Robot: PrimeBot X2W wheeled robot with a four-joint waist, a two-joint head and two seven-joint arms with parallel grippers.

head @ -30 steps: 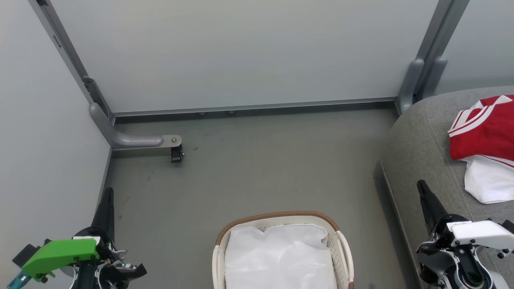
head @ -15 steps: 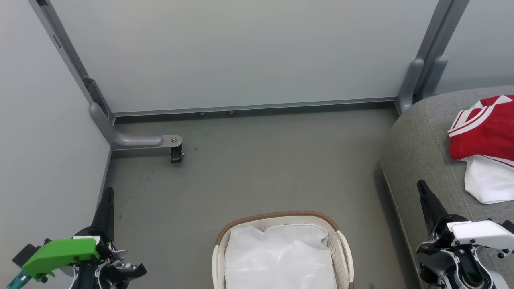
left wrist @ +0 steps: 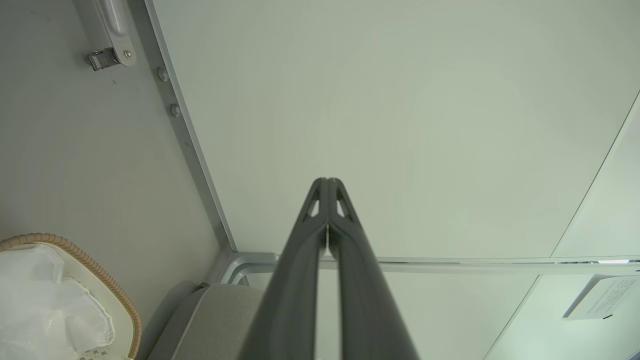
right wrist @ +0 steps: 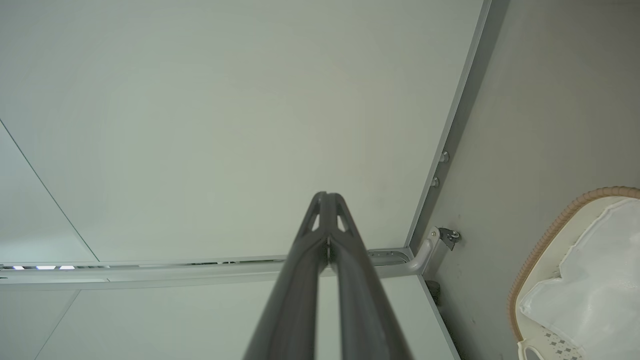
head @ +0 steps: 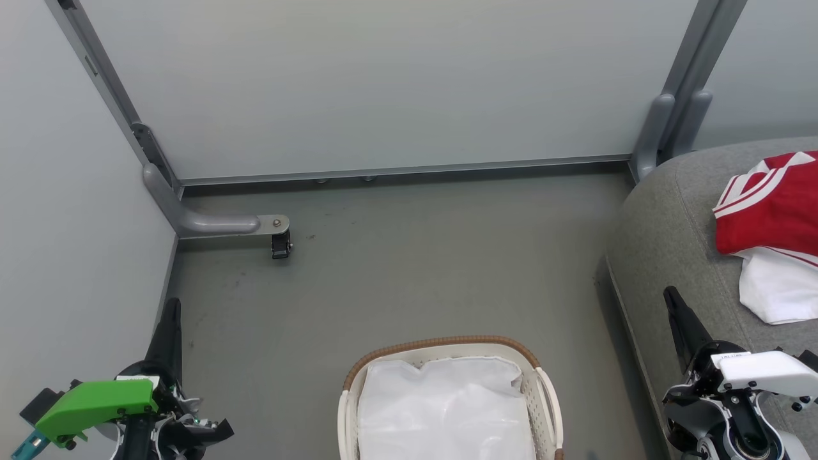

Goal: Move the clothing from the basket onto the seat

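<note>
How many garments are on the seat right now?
2. A red garment with white stripes lies on the seat; a white garment lies beside it, nearer the robot, its edge under the red one. More may lie past the picture's right edge.

The left pincer [head: 171,306] sat low at the left, its two dark fingers pressed together tip to tip and pointing up the head view, with a green wrist cover [head: 96,402] behind it. The right pincer [head: 671,296] sat low at the right, fingers likewise pressed together, with a white wrist cover [head: 767,374] behind it.
</note>
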